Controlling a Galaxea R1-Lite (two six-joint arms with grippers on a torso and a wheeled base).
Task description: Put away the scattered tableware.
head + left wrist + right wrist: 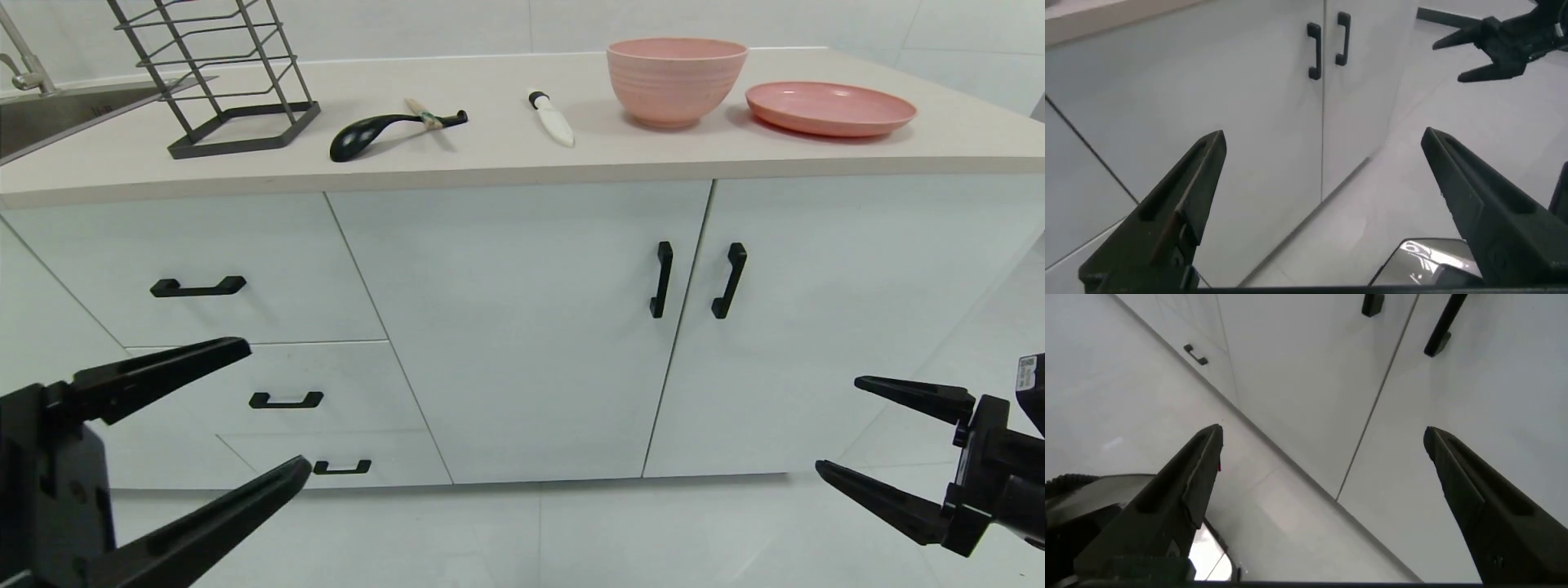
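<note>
Both grippers hang open low in front of the counter [490,159], with the tableware spread along its top.
The left gripper [279,406] sits below the counter's left end, fingers spread wide and holding nothing. Up on the counter, the rack [237,144] stands at the left, then the black spoon [359,137] with a wooden stick [424,113] across its handle. Next come the white knife [553,122] mid-counter, the pink bowl [676,77] and the plate [829,106] near the right end. Below that end, the right gripper [838,423] is parted and empty.
</note>
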